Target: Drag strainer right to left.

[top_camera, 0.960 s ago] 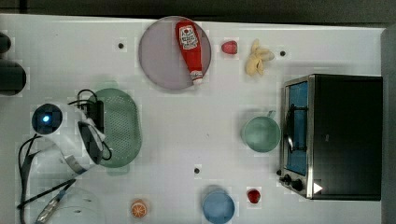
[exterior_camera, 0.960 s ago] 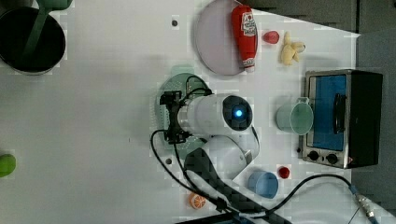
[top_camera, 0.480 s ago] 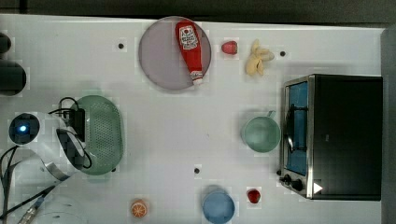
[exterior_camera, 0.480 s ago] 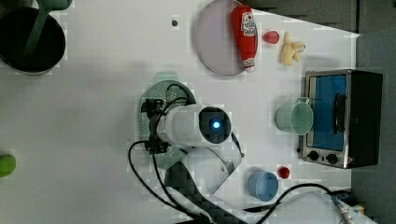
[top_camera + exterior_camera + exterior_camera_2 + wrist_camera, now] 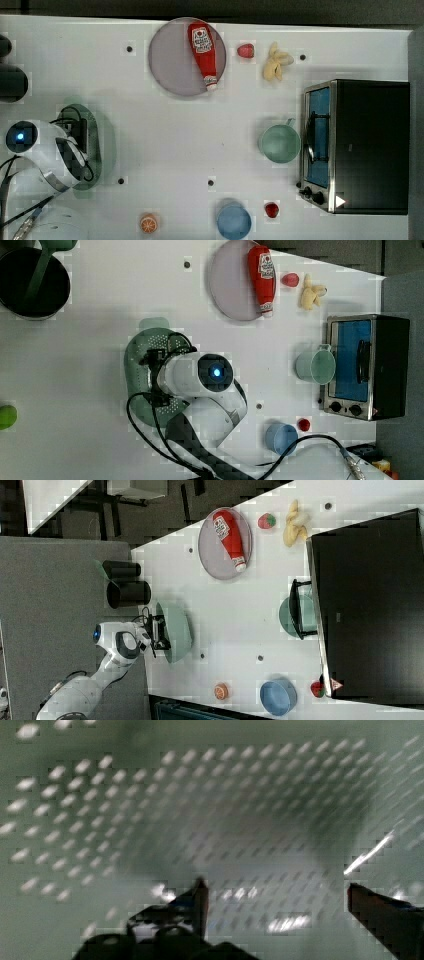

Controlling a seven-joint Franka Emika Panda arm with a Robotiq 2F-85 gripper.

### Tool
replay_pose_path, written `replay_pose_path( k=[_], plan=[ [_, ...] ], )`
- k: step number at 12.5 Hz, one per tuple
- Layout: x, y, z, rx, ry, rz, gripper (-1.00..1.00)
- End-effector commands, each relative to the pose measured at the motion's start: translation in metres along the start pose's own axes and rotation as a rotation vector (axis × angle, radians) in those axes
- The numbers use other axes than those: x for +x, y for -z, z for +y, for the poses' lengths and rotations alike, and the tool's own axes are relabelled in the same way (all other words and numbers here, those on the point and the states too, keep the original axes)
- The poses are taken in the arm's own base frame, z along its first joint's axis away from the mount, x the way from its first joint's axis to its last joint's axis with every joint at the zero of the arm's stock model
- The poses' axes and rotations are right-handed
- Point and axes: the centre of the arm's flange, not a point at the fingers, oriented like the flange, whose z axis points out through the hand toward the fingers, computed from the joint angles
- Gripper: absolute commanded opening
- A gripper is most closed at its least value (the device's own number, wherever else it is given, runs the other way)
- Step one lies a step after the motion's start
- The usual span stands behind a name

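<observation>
Middle of white worktop [image 5: 165, 145] open between pale mint-green perforated plastic strainer [image 5: 102, 145], near the top view's left edge, and round mint-green cup [image 5: 279, 143]. Far edge: grey round plate [image 5: 172, 62] carrying red ketchup bottle [image 5: 202, 52]. Black-and-steel toaster oven [image 5: 357, 145] blocks the top view's right edge. Near edge: blue bowl [image 5: 233, 221], small orange fruit [image 5: 148, 223].

White tabletop [image 5: 165, 145]: flat, evenly lit, marked with small dark round holes. In the top view a dark strip of floor [image 5: 210, 7] ran along its 12 o'clock edge. In the right view grey floor [image 5: 50, 595] lay at 9 o'clock of the table, with black furniture legs [image 5: 150, 500] and a second white surface [image 5: 50, 495] toward 11 o'clock.
</observation>
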Motion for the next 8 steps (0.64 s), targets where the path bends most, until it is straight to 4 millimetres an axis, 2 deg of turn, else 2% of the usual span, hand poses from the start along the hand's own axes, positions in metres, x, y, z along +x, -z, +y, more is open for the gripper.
replay_pose_path(
  k=[1, 3, 5, 7, 8],
  plan=[
    [0.033, 0.082, -0.019, -0.002, 0.115, 0.028, 1.0],
    [0.063, 0.143, -0.024, -0.02, 0.209, 0.042, 1.0],
    [0.103, 0.212, -0.029, -0.008, 0.276, 0.032, 1.0],
    [0.157, 0.282, -0.029, 0.029, 0.358, 0.006, 1.0],
    [0.191, 0.314, -0.029, 0.056, 0.362, -0.01, 1.0]
  ],
)
